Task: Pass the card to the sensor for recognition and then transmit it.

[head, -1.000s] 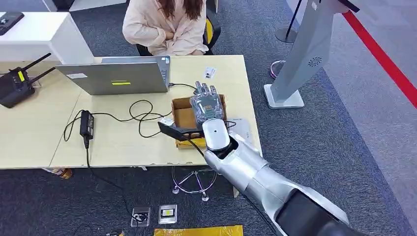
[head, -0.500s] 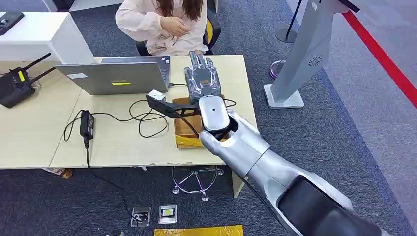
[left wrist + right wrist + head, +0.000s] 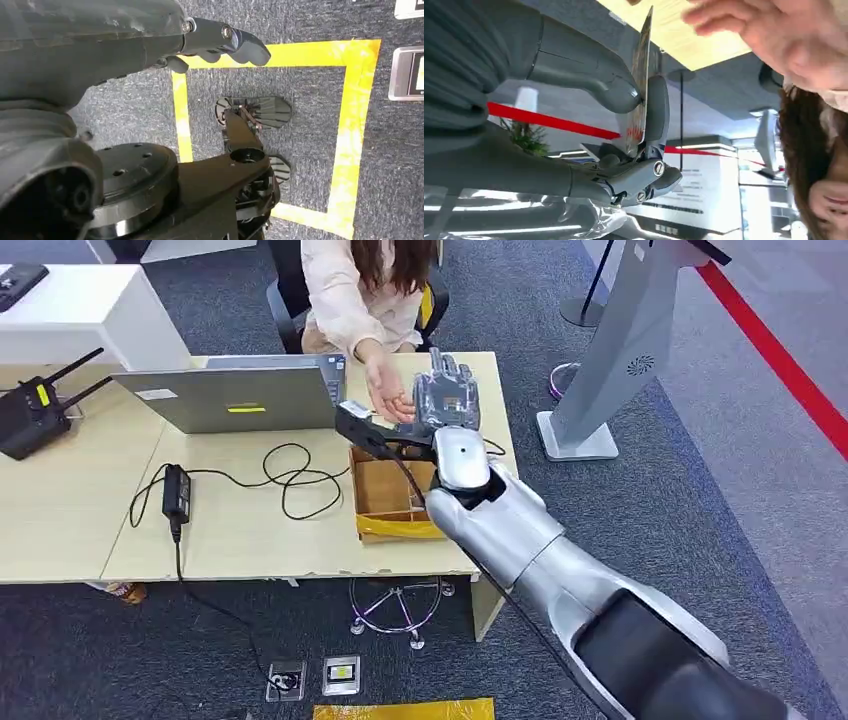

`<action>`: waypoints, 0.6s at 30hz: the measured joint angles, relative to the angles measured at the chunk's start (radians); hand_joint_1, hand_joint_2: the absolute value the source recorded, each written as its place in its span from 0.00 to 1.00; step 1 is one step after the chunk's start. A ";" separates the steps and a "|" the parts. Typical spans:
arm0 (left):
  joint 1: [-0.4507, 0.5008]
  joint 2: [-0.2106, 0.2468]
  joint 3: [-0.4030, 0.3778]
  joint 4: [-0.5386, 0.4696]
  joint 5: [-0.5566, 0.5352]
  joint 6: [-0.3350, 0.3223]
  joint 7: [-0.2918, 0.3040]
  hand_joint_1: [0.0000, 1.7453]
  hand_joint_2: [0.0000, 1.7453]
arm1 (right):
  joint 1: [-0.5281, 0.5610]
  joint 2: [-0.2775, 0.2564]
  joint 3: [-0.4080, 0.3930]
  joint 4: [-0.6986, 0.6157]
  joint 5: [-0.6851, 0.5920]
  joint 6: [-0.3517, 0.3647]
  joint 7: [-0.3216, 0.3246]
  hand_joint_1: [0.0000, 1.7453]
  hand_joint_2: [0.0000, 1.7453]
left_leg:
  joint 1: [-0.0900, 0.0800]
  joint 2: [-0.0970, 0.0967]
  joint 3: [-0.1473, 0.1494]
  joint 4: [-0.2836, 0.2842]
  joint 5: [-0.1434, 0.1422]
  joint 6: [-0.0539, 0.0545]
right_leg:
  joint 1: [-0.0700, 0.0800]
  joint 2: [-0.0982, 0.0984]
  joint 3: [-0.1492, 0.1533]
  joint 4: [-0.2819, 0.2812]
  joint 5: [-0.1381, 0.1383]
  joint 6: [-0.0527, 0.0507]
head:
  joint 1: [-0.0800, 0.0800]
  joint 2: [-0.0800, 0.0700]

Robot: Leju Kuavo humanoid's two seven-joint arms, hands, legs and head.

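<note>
In the right wrist view my right hand [image 3: 624, 100] pinches a thin card [image 3: 640, 90] edge-on between the thumb and the darker fingers. In the head view the right hand [image 3: 447, 400] is raised over the far edge of the wooden table [image 3: 250, 530], beyond the open cardboard box [image 3: 385, 490]. A person's hand [image 3: 388, 395], palm up, reaches in just left of my hand; that hand [image 3: 784, 40] is close to the card's edge without touching it. My left hand [image 3: 220, 40] hangs over the floor, holding nothing.
A person [image 3: 360, 290] sits at the table's far side. A grey laptop [image 3: 240, 395], a black power adapter [image 3: 177, 490] with looped cables and a black router [image 3: 30, 415] lie left of the box. A white kiosk stand [image 3: 610, 350] rises right of the table.
My right hand has gone from above the box to the table's far edge, carrying the card. The person has leaned forward and stretched a hand out towards it.
</note>
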 joint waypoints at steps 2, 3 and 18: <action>0.000 0.000 0.000 0.000 -0.003 0.001 0.000 0.00 0.00 | 0.000 -0.006 -0.008 0.003 -0.002 0.000 0.007 1.00 1.00 | 0.000 0.000 0.000 0.000 0.000 0.000 | 0.000 0.000 0.000 0.000 0.000 0.000 | 0.000 0.000; 0.000 0.000 0.000 0.000 -0.006 0.001 0.000 0.00 0.00 | 0.000 -0.009 -0.013 0.003 -0.003 0.001 0.012 1.00 1.00 | 0.000 0.000 0.000 0.000 0.000 0.000 | 0.000 0.000 0.000 0.000 0.000 0.000 | 0.000 0.000; -0.003 -0.008 0.000 0.000 -0.035 0.000 0.006 0.00 0.00 | 0.003 -0.058 -0.047 0.001 0.003 0.025 0.029 1.00 1.00 | 0.000 0.000 0.000 0.000 0.000 0.000 | 0.000 0.000 0.000 0.000 0.000 0.000 | 0.000 0.000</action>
